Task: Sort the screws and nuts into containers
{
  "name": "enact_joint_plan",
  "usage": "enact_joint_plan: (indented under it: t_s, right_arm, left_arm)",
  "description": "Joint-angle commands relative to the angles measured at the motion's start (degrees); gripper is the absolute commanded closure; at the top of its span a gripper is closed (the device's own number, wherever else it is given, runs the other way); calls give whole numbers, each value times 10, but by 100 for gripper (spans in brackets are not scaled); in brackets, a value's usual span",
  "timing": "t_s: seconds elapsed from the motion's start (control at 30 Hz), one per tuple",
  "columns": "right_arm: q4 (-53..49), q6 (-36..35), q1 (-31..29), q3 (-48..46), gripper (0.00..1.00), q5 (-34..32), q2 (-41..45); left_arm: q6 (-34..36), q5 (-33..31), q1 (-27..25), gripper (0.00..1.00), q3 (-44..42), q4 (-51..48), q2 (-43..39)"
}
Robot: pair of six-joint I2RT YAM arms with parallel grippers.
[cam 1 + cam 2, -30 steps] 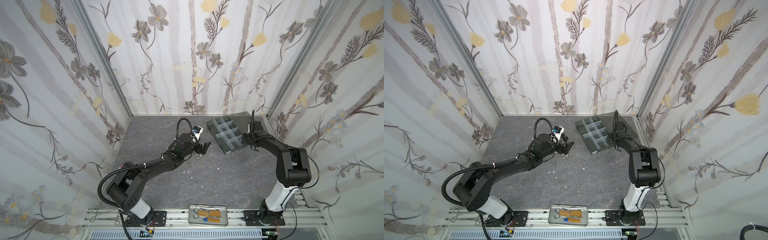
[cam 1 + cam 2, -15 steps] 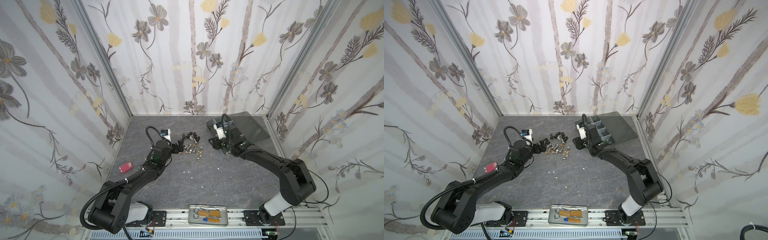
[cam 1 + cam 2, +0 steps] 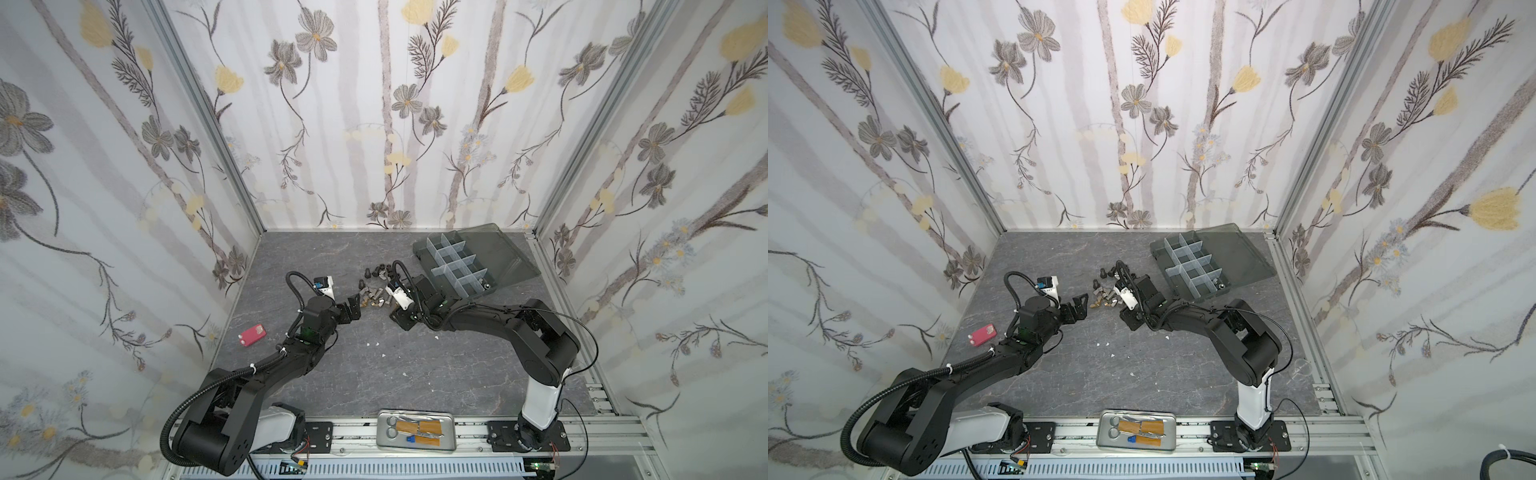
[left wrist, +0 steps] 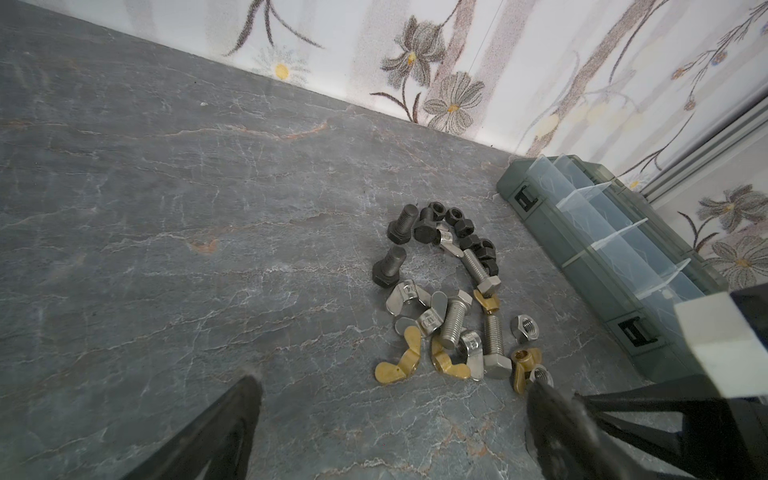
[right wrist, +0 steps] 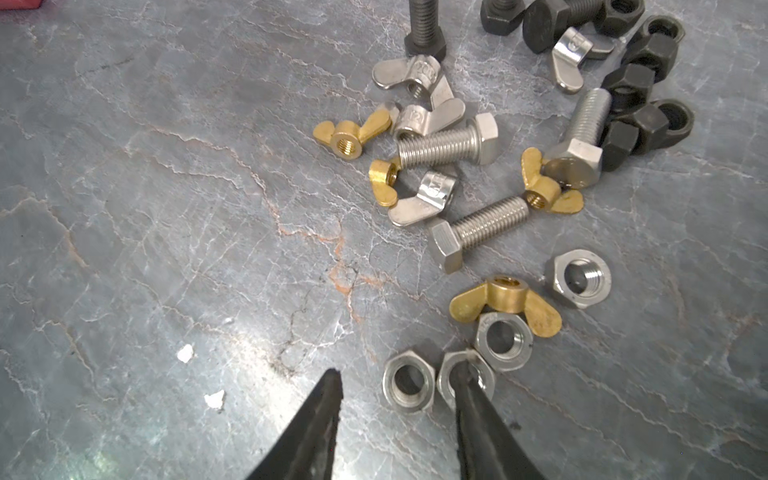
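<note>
The screws and nuts (image 3: 375, 286) (image 3: 1105, 291) lie in a loose pile left of the containers (image 3: 456, 266) (image 3: 1196, 262), cells of a dark grey organizer box with its lid laid back. My left gripper (image 3: 353, 308) (image 4: 392, 380) stands wide open at the pile's left edge, holding nothing. My right gripper (image 3: 398, 321) (image 5: 398, 372) is open at the pile's near side. One silver hex nut (image 5: 408, 386) lies between its fingers. One fingertip (image 5: 462, 374) rests over a second hex nut (image 5: 478, 384). Brass wing nuts (image 5: 505, 301), silver bolts (image 5: 478, 226) and black nuts (image 5: 640, 83) lie beyond.
A small red object (image 3: 251, 334) (image 3: 982, 334) lies near the left wall. A flat metal tray with scissors (image 3: 415, 430) sits on the front rail. White specks (image 3: 374, 344) dot the grey floor. One nut (image 3: 486, 286) sits in a near cell of the box.
My right gripper has come from the organizer box to the near side of the pile and its jaws have narrowed. My left gripper has drawn back to the pile's left edge, still wide open.
</note>
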State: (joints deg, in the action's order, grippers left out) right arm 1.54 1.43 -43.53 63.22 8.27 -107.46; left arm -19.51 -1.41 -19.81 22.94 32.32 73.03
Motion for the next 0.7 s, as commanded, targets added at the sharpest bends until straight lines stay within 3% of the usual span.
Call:
enact_joint_plan:
  t_s: [0.0,0.67]
  right_arm:
    - [11,-4,3,3,57,-31,-10]
    - [-6,20,26,0,67,-35,-43]
  left_arm:
    - [-15,8,1,0,2,42,13]
    - [-21,35,-7,0,25,75,71]
